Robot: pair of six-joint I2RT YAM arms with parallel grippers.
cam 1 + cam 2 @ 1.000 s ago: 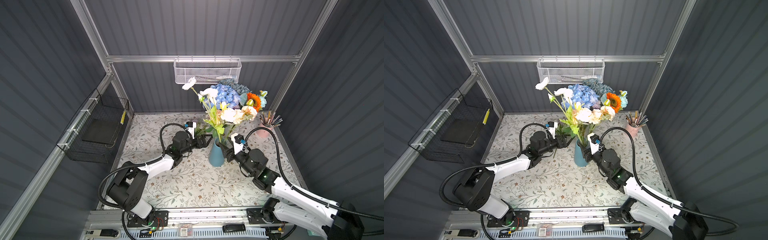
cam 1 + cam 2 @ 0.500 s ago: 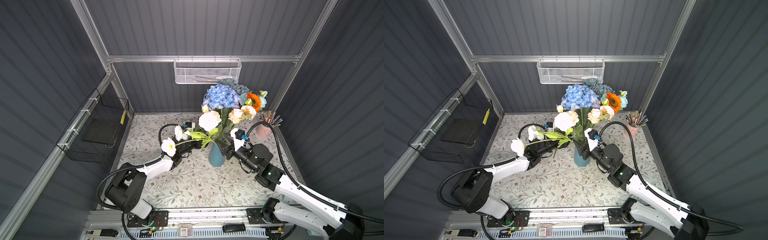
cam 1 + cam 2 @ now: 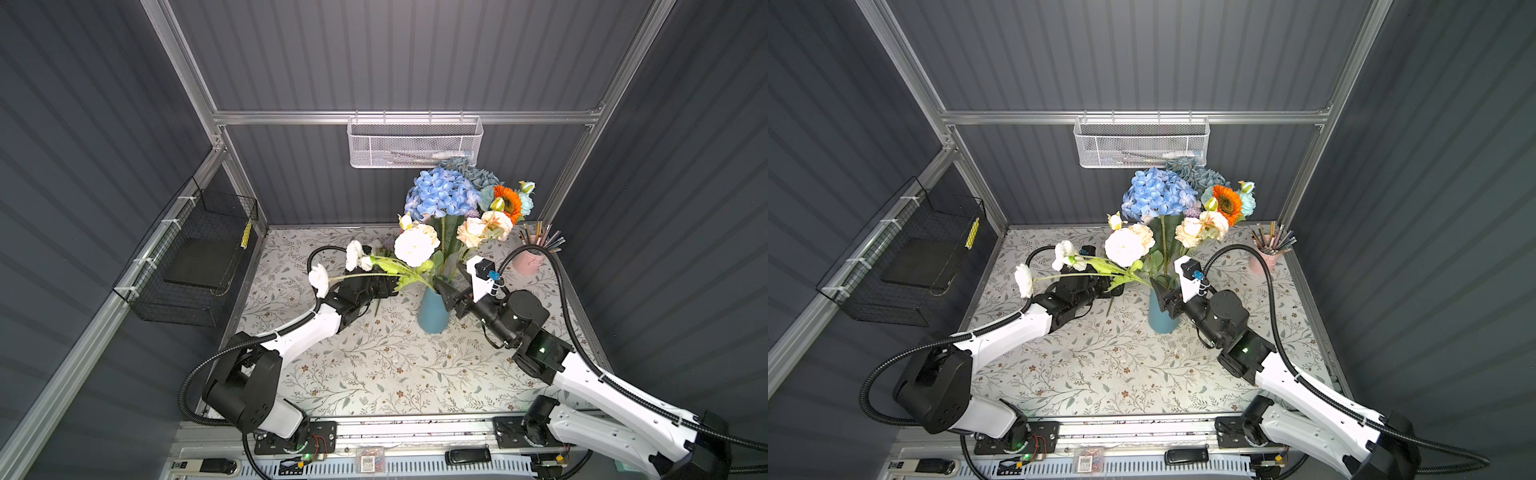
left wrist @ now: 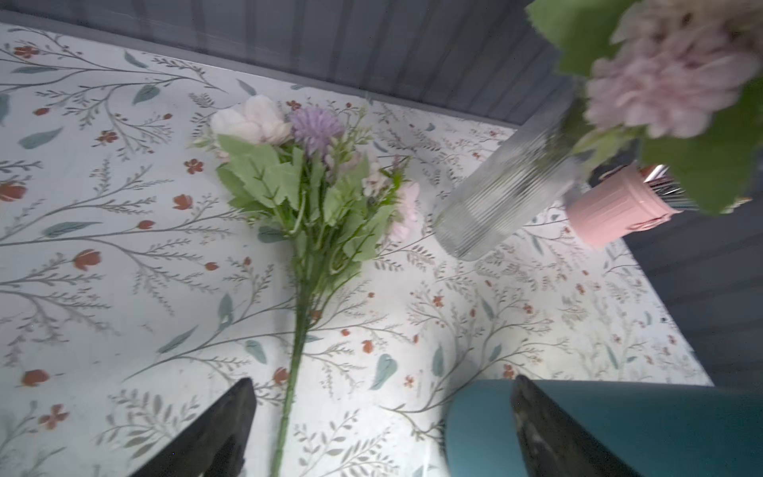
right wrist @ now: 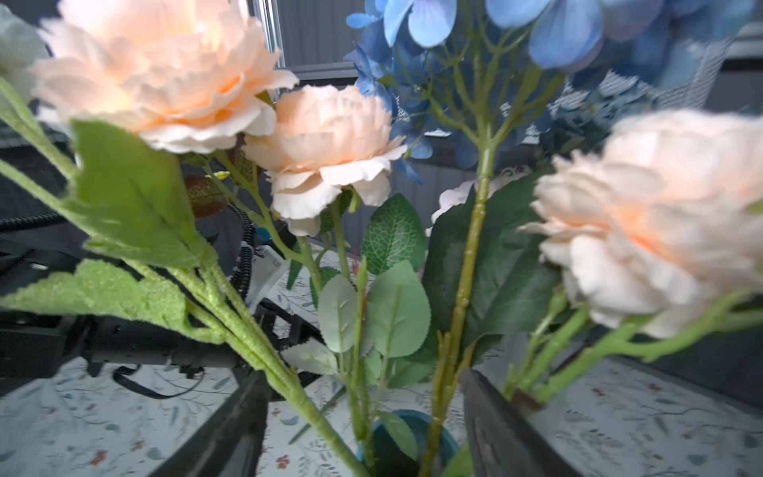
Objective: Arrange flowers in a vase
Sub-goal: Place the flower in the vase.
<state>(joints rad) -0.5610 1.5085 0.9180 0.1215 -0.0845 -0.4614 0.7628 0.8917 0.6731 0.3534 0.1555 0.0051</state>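
1. Your blue vase (image 3: 432,316) stands upright on the floral table (image 3: 374,365), between the two arms in both top views.
2. It holds the blue hydrangea (image 3: 442,197) and the peach blooms (image 3: 482,226), all rising toward the back wall.
3. The white spray (image 3: 415,247) also has its stem in the vase mouth. It leans far out toward your left arm, nearly level, with its outer heads over that arm.
4. Your left gripper (image 3: 384,286) sits low, just beside the vase and under the leaning spray. Its wrist view shows the jaws spread wide with nothing clamped (one finger (image 4: 549,433) overlaps the vase wall, and I cannot tell whether it touches).
5. A lilac-pink bunch (image 4: 305,181) lies flat on the table beyond that gripper. Its stem end points back between the open fingers.
6. Your right gripper (image 3: 446,295) is at the vase rim on the opposite side. Its wrist view shows the jaws wide apart on either side of the stems above the vase mouth, squeezing none of them. The white spray's stem passes close by one finger (image 5: 231,425).
7. A clear ribbed glass (image 4: 503,198) and a pink cup (image 4: 611,214) of brushes stand near each other toward the back wall.
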